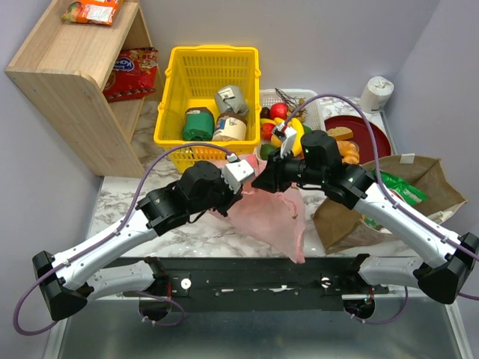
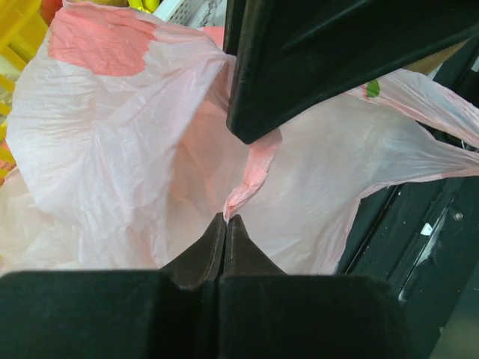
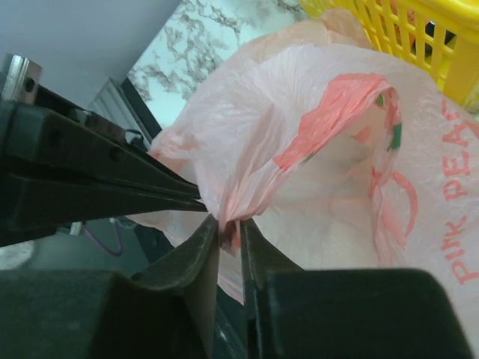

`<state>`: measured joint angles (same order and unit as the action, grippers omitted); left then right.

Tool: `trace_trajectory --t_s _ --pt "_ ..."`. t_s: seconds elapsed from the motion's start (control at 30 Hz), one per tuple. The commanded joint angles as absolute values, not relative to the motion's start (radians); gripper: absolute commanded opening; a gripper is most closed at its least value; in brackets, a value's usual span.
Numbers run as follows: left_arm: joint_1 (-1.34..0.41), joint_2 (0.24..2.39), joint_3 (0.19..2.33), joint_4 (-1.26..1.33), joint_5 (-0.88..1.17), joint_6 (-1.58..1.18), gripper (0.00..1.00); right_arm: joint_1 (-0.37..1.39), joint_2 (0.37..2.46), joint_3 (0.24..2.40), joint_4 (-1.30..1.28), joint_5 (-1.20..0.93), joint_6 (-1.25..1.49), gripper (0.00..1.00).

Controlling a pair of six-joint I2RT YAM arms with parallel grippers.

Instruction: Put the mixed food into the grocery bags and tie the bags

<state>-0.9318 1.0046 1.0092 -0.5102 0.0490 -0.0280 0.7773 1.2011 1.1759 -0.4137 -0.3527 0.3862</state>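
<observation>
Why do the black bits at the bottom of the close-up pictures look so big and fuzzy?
Left wrist view: the left hand sits right at the lens, so it blurs; the thin pink plastic bag behind looks sharp and brightly lit. Right wrist view: the right hand blurs likewise. Top view: sharp, evenly lit.

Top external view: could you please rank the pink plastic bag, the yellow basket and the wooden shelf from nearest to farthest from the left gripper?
1. pink plastic bag: pinched in the left gripper at the table's centre.
2. yellow basket: just behind the gripper, slightly to the left.
3. wooden shelf: in the far back-left corner.
</observation>
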Motion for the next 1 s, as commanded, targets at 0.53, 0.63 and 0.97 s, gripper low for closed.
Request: trace_trajectory --t_s 0.53,0.63,0.97 --pt "-0.730 0.916 0.876 -0.305 0.127 -0.132 0.00 0.384 1.464 1.528 -0.618 -0.011 0.202 0.96" --pt "-0.718 0.907 0.847 -0.282 0.144 -0.149 0.00 0.338 1.621 1.626 -0.649 0.033 0.245 0.96" --pt "-0.693 0.925 0.838 -0.267 0.178 -0.166 0.00 0.337 1.940 1.896 -0.773 0.098 0.216 0.97"
